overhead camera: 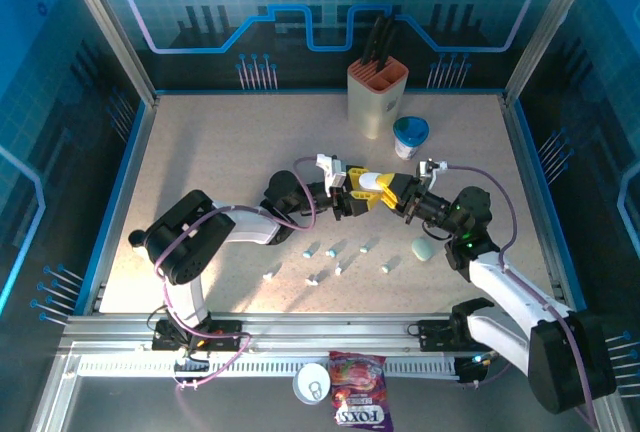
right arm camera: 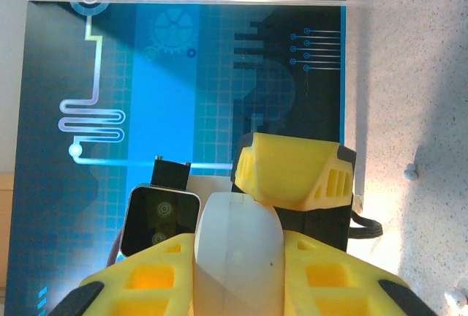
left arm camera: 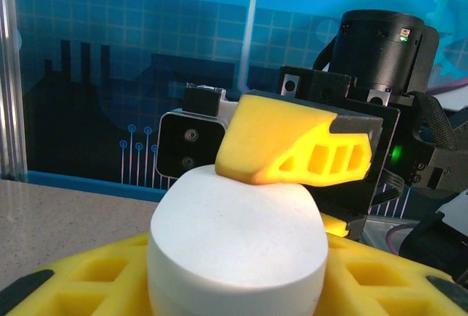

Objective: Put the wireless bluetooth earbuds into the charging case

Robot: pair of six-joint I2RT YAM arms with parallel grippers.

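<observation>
A white pebble-shaped charging case (overhead camera: 372, 183) hangs above the table's middle, held from the right. My left gripper (overhead camera: 361, 193) is closing on it from the left and my right gripper (overhead camera: 386, 193) is shut on it from the right. In the left wrist view the case (left arm camera: 238, 235) sits between my yellow fingers (left arm camera: 80, 279), with the right gripper's finger (left arm camera: 292, 148) on its top. The right wrist view shows its seam (right arm camera: 238, 254) between the right fingers (right arm camera: 146, 279). Its lid looks shut. Several tiny white and pale blue earbuds (overhead camera: 331, 250) lie scattered on the table below.
A pale green case (overhead camera: 424, 249) lies right of the earbuds. A knife block (overhead camera: 377, 92) and a blue-lidded cup (overhead camera: 410, 135) stand at the back. A snack bag (overhead camera: 360, 404) and a white lid (overhead camera: 312, 383) lie beyond the front rail.
</observation>
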